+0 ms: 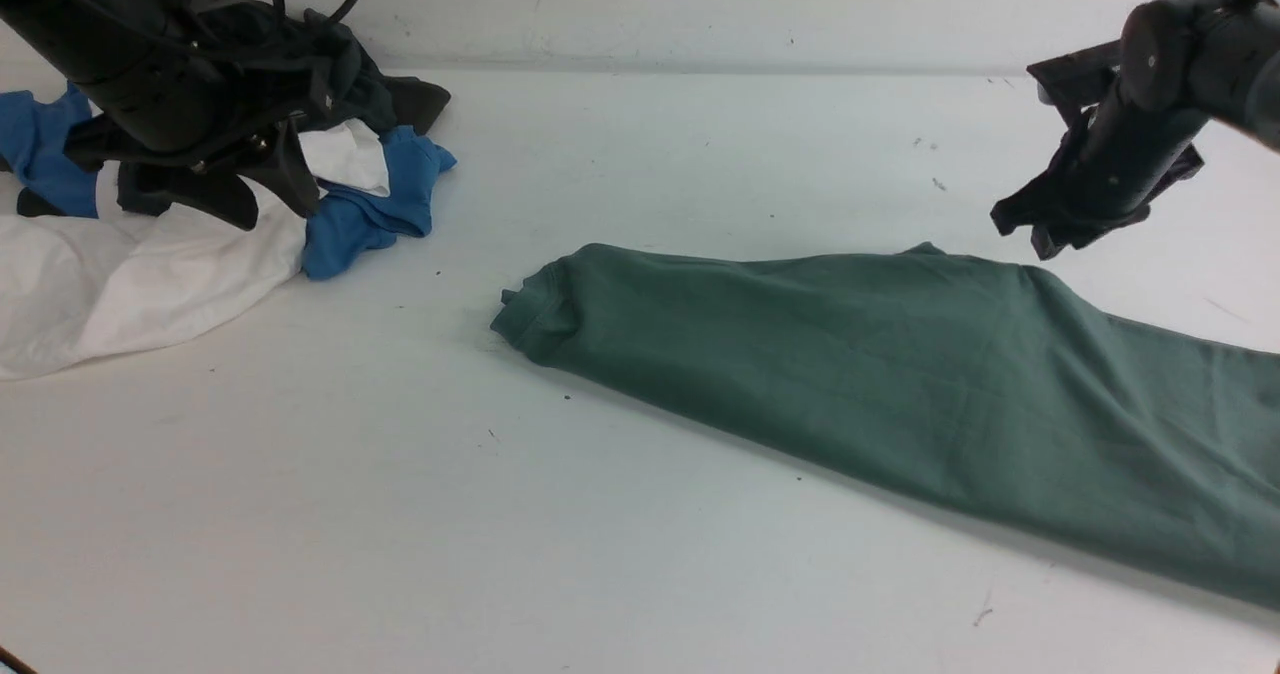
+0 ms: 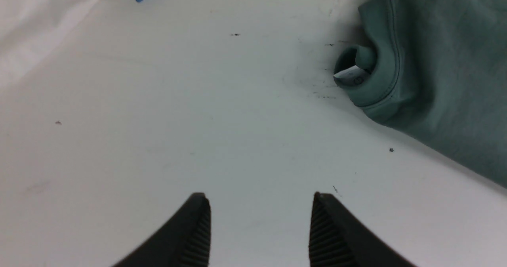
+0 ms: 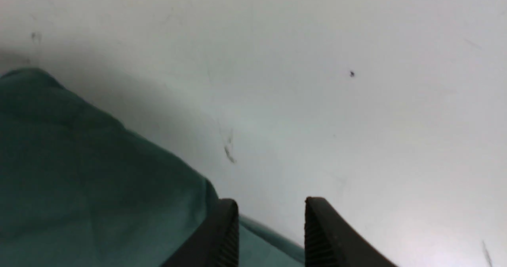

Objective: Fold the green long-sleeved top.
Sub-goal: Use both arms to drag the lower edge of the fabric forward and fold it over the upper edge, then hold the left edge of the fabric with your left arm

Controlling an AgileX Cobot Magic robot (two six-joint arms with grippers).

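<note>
The green long-sleeved top (image 1: 900, 374) lies on the white table as a long folded band, running from the middle out past the right edge. Its crew-neck collar (image 2: 380, 81), with a white tag (image 2: 348, 76) inside, is the left end. My right gripper (image 1: 1030, 234) hovers just above the top's far edge at the right. Its jaws are open and empty, with green cloth (image 3: 79, 172) beneath them (image 3: 271, 203). My left gripper (image 1: 270, 204) hangs open beside the clothes pile at far left, well away from the top, with bare table under its fingers (image 2: 259, 197).
At the back left is a pile of other clothes: a white garment (image 1: 120, 284), a blue one (image 1: 370, 214) and a dark one (image 1: 370, 84). The white table (image 1: 400, 514) stretches to the front and left of the top.
</note>
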